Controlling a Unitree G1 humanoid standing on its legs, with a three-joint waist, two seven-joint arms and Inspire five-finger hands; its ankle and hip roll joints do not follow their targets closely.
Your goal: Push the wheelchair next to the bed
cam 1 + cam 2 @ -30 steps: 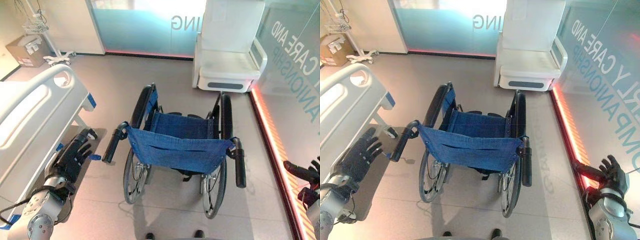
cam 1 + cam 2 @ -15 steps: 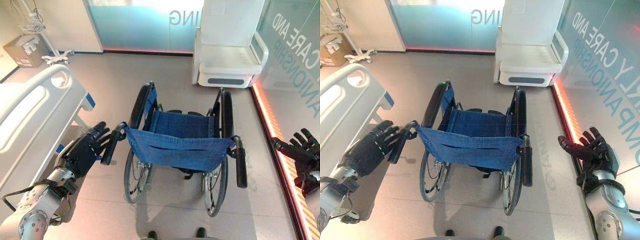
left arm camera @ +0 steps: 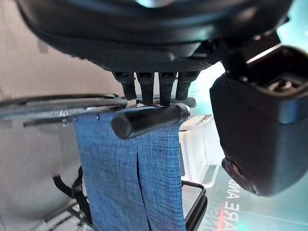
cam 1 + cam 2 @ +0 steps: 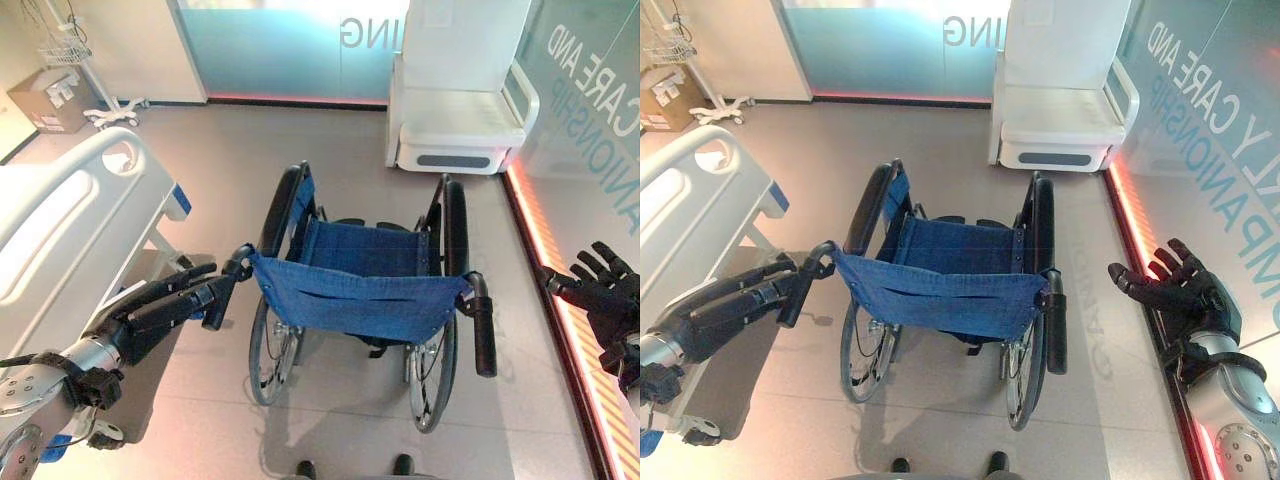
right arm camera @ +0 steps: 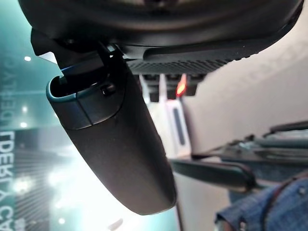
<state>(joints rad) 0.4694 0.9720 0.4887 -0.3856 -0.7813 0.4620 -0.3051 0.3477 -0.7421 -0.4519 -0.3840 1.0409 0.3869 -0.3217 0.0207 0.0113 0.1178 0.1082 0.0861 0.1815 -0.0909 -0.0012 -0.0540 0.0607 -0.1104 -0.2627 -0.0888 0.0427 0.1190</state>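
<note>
— Since a second ago the left hand (image 4: 165, 308) has travelled from beside the bed across to the wheelchair's black left push handle (image 4: 222, 290); its fingers now lie straight alongside that grip, right at it.

— Has it closed on the grip?

— No. The left wrist view shows the fingertips (image 3: 153, 89) extended just past the handle (image 3: 149, 120) and the thumb standing off to one side, so nothing is clasped.

— And the other hand?

— The right hand (image 4: 1180, 292) has risen too. It hangs over the floor with fingers spread wide and holds nothing, well apart from the black right push handle (image 4: 1055, 330).

— Where is the chair?

— The folding wheelchair with the blue fabric seat and backrest (image 4: 360, 300) stands in the middle of the grey floor, its back towards the camera. The white hospital bed (image 4: 70, 230) is to its left, with a gap between. A white padded armchair (image 4: 460, 100) stands beyond it by the glass wall.
</note>
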